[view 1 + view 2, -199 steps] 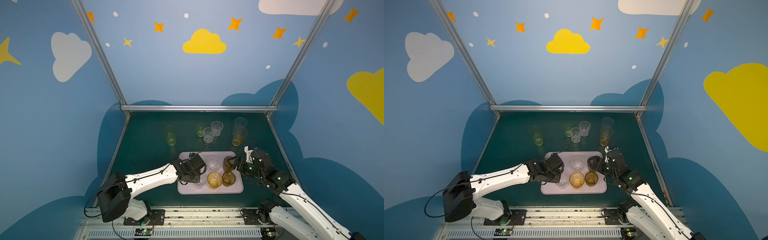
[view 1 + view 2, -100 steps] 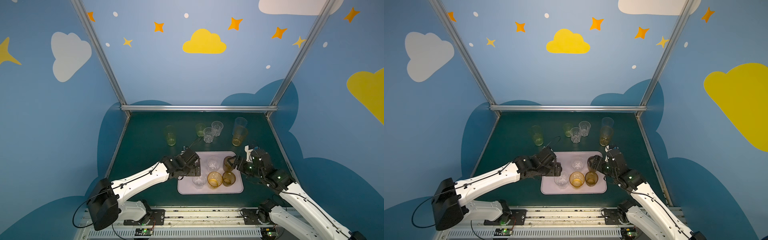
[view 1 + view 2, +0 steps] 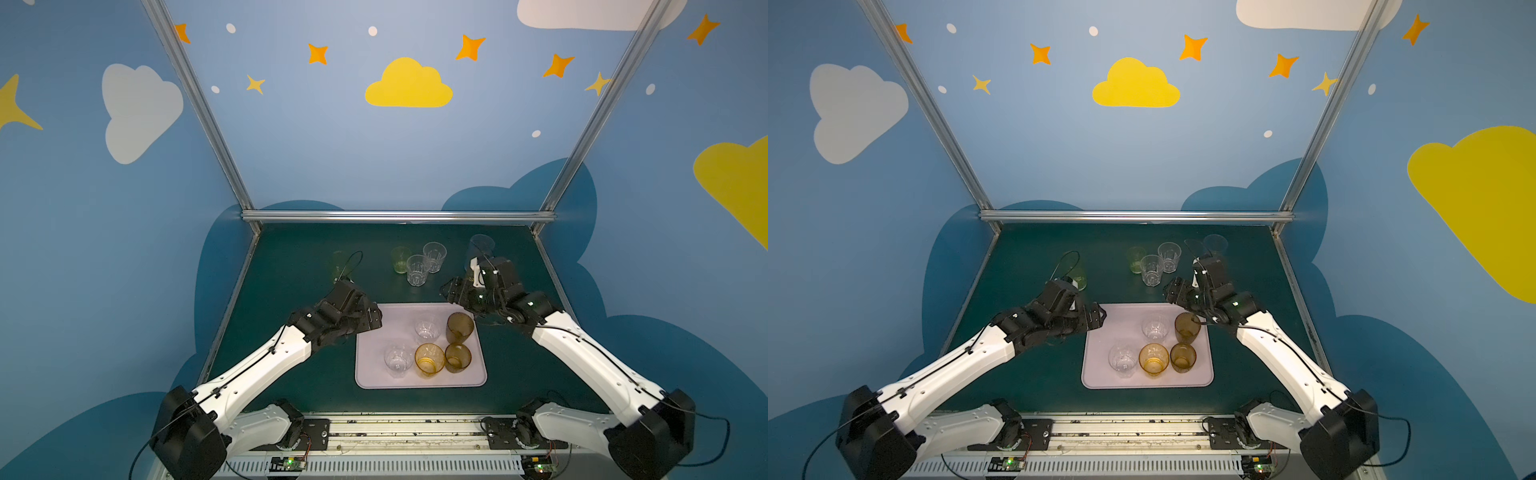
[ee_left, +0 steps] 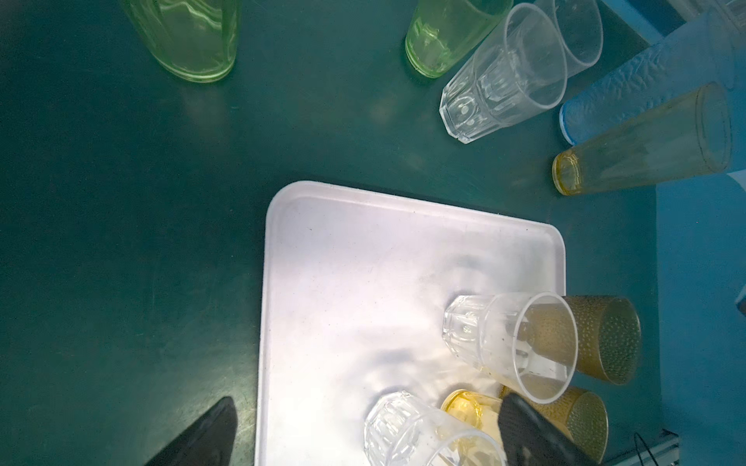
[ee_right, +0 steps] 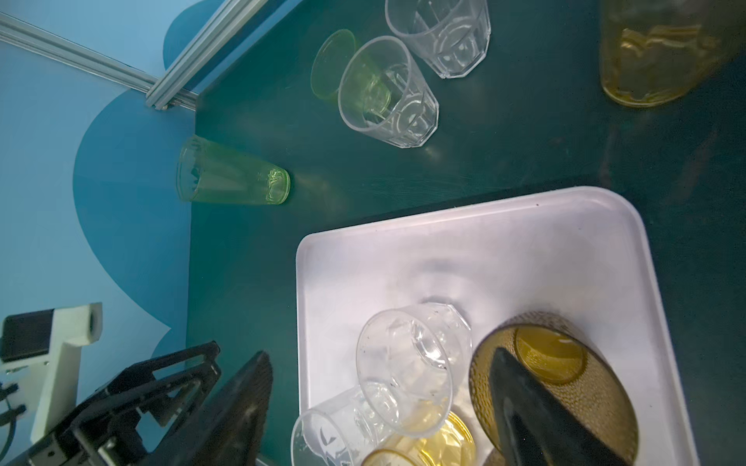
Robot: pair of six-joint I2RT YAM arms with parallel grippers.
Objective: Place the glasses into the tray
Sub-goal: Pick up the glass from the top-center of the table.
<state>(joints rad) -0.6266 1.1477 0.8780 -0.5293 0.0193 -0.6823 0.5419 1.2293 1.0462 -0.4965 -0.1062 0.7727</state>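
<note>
The pale lilac tray (image 3: 374, 328) (image 3: 1104, 332) lies at the table's front middle. In it stand upright glasses: two clear (image 3: 427, 330) (image 3: 398, 362), one amber (image 3: 429, 359) and two brown (image 3: 460, 327) (image 3: 457, 357). Farther back on the table stand a tall green glass (image 3: 340, 264), a short green one (image 3: 400, 259), two clear ones (image 3: 417, 270) (image 3: 434, 257), a pale blue one (image 3: 481, 245) and a tall amber one (image 4: 642, 141). My left gripper (image 3: 372, 320) (image 4: 363, 439) hangs open over the tray's far left corner. My right gripper (image 3: 453, 291) (image 5: 383, 415) is open above the far right corner, holding nothing.
Metal frame rails (image 3: 395, 216) and blue walls close the table's back and sides. The tray's far left half (image 4: 343, 262) is bare. Dark green table (image 3: 291, 282) shows left of the tray.
My left gripper opened, left a clear glass in the tray's front left and pulled back to the far left corner. My right gripper moved off the brown glass toward the back.
</note>
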